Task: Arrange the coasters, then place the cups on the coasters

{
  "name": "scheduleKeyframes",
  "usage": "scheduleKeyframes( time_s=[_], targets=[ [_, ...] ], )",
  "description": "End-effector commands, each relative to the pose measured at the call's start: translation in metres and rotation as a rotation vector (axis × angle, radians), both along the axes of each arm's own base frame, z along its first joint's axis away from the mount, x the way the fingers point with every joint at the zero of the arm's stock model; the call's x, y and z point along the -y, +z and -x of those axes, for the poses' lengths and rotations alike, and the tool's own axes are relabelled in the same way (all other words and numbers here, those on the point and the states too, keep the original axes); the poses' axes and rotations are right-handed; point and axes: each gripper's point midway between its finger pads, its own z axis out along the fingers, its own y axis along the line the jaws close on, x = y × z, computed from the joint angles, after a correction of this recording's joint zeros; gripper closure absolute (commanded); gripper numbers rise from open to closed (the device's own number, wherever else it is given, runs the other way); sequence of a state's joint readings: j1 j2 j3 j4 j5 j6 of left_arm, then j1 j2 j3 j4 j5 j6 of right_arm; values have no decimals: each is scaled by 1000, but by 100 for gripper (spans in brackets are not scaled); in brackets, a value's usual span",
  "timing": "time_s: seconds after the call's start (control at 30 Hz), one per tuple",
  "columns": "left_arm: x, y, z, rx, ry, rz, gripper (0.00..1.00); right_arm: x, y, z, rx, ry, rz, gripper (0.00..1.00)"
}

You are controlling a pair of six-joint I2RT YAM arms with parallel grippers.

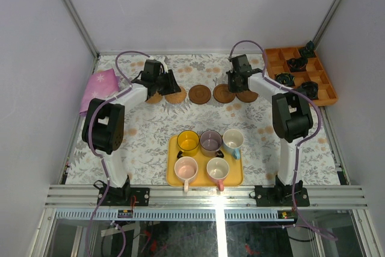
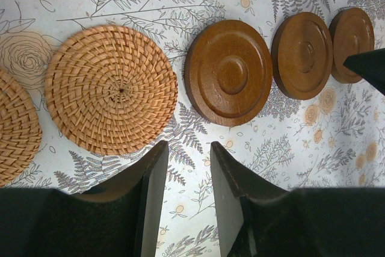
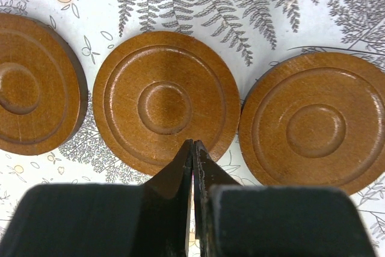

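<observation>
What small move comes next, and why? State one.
Probably sweep the shut right end effector sideways to nudge the rightmost brown coaster outward. It almost touches the neighbouring brown coaster, leaving little room for handled cups side by side.

Pink cloth lies flat, well left of my left gripper. Orange compartment tray sits right of my right gripper, with small black items in several cells; can't tell what they are. Yellow tray sits nearer to me than both grippers, between them. Floral-print cover lies under everything.
</observation>
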State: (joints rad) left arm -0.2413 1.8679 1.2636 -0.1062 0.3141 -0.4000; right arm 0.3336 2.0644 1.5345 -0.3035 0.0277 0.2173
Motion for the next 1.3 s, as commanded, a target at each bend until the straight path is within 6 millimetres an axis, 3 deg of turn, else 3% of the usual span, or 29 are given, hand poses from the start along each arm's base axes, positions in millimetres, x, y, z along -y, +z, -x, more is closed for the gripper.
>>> scheduleKeyframes(
  time_s=[0.0,0.67,1.27],
  targets=[
    [-1,13,-4,42,14,10,66,-17,15,-12,31,44,-61,100],
    [-4,9,-3,32,26,-1,65,-37,-19,-10,-53,91,-109,100],
    [-4,4,-3,21,32,-3,65,-59,-20,-8,-70,141,-146,100]
  ],
)
